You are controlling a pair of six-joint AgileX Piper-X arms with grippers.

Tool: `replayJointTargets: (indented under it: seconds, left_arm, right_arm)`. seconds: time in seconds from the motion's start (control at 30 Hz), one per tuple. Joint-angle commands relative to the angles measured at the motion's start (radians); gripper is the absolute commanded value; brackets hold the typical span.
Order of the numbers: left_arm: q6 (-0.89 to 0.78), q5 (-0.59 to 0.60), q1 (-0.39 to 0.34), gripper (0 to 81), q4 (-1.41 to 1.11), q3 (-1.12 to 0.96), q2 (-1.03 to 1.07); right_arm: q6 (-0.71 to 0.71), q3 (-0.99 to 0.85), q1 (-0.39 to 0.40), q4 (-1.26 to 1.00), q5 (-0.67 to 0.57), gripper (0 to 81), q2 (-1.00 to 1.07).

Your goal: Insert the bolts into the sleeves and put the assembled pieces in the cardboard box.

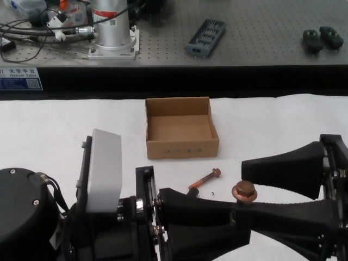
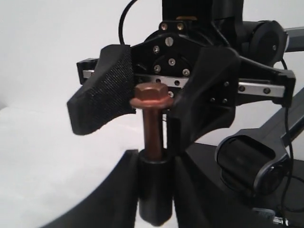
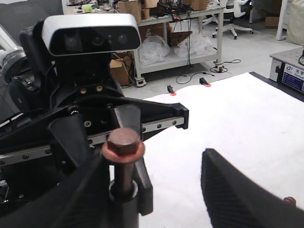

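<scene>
Bolt [image 2: 152,118] in sleeve [image 2: 154,190], between left fingers [image 2: 121,199]

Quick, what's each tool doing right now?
Left tool: closed on the black sleeve, with the bolt standing in it.
Right tool: open, holding nothing.

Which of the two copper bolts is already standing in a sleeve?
The upright bolt, set in the black sleeve that the left hand grips. The other bolt lies flat on the white cloth near the cardboard box.
</scene>
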Motion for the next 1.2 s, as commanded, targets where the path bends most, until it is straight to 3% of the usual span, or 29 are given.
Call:
replayJointTargets:
  seconds: [0.0,0.27,0.37,0.53,0.6,0.73,0.77,1.07,1.17]
  left_arm:
    - [0.005,-0.036,-0.002,0.6,-0.072,-0.013,-0.011]
    - [0.005,-0.123,-0.002,0.6,-0.076,-0.013,-0.011]
    - [0.005,-0.203,-0.002,0.6,-0.076,-0.013,-0.011]
    - [0.005,-0.408,0.006,0.6,-0.066,-0.016,-0.011]
    - [0.005,-0.399,0.026,0.6,-0.009,-0.034,-0.011]
    - [0.003,-0.398,0.075,0.6,0.210,-0.127,-0.009]
    - [0.003,-0.398,0.090,0.6,0.277,-0.159,-0.009]
    - [-0.003,-0.393,0.282,0.6,0.748,-0.437,0.011]
    - [-0.068,-0.282,0.358,0.6,0.815,-0.514,0.067]
  right_arm:
    - [-0.003,-0.002,0.000,0.014,-0.005,43.8,-0.006]
    - [0.102,-0.002,-0.002,-0.044,-0.038,44.0,-0.054]
    - [0.102,-0.002,-0.002,-0.038,0.014,44.0,-0.071]
    - [0.102,-0.002,-0.002,-0.032,0.202,41.4,-0.081]
    - [0.102,-0.002,-0.002,-0.026,0.236,34.2,-0.081]
    - [0.102,-0.002,-0.002,0.045,0.264,4.9,-0.081]
    - [0.102,-0.002,-0.002,0.061,0.267,1.7,-0.081]
    - [0.100,-0.002,-0.002,0.133,0.360,2.8,-0.081]
    - [0.100,-0.002,-0.002,0.133,0.360,2.8,-0.081]
